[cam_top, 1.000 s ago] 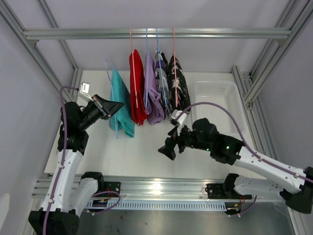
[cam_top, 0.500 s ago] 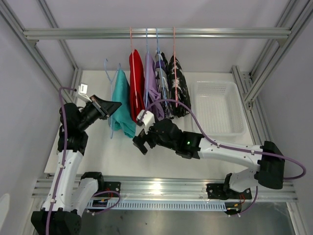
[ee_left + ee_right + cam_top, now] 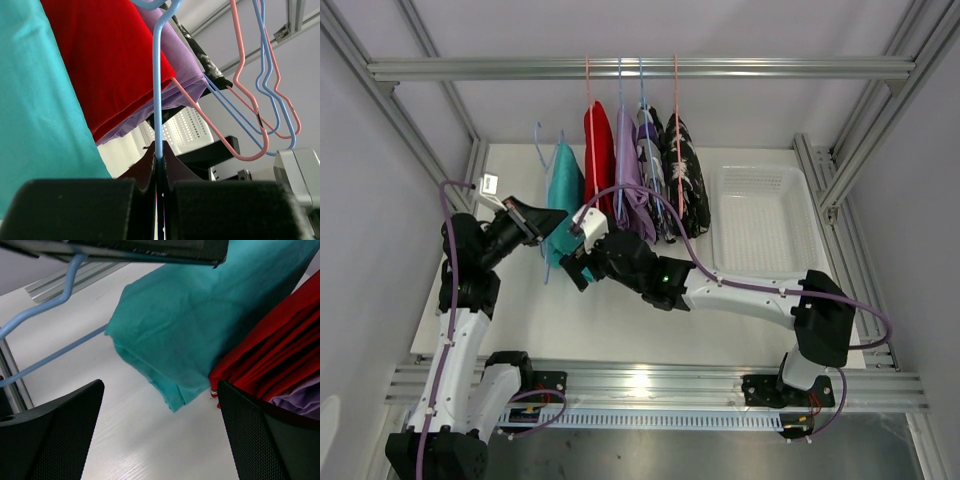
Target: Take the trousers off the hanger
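Since I'm clamping the left gripper [image 3: 159, 160] on the blue hanger [image 3: 157, 95] to steady it, the teal trousers [image 3: 565, 190] are hanging left of centre in the top view, and the right gripper [image 3: 160, 435] is hovering beside their fold, jaws spread, empty, ready to tug

Lab test cell; aluminium frame [image 3: 770, 68], white table [image 3: 600, 335].

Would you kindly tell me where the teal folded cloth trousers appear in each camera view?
Top external: teal folded cloth trousers, left of centre, leftmost garment.
Left wrist: filling the left edge, beside the gripped light-blue wire hanger.
Right wrist: upper centre.
Shared landmark: the red folded cloth trousers beside them.
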